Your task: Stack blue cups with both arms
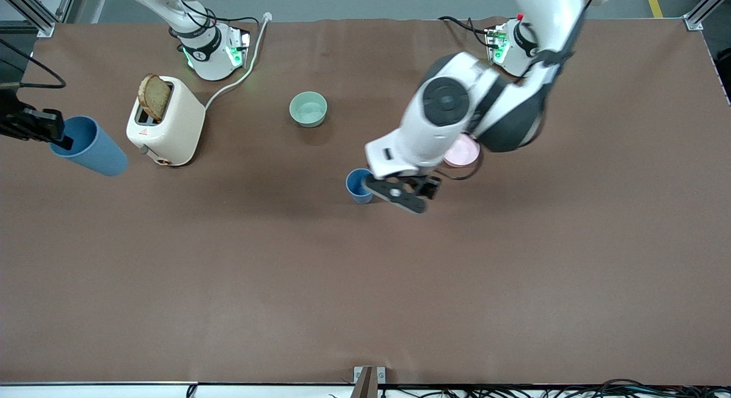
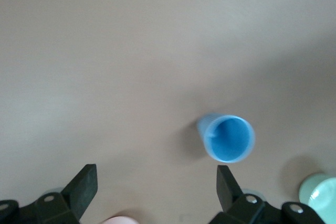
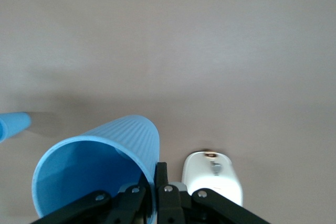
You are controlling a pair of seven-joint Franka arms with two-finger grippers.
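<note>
One blue cup (image 1: 358, 185) stands upright on the table near the middle, open end up; it also shows in the left wrist view (image 2: 227, 137). My left gripper (image 1: 401, 193) is open and empty, high over the table beside this cup, which lies just outside one finger (image 2: 227, 183). My right gripper (image 1: 57, 136) is shut on the rim wall of the second blue cup (image 1: 90, 147) and holds it tilted in the air at the right arm's end of the table. In the right wrist view the fingers (image 3: 161, 182) pinch that cup's wall (image 3: 100, 166).
A cream toaster (image 1: 168, 129) with a bread slice (image 1: 154, 96) stands near the right arm's base, its cable trailing away. A mint-green bowl (image 1: 308, 109) sits farther from the front camera than the standing cup. A pink bowl (image 1: 464, 152) lies partly under the left arm.
</note>
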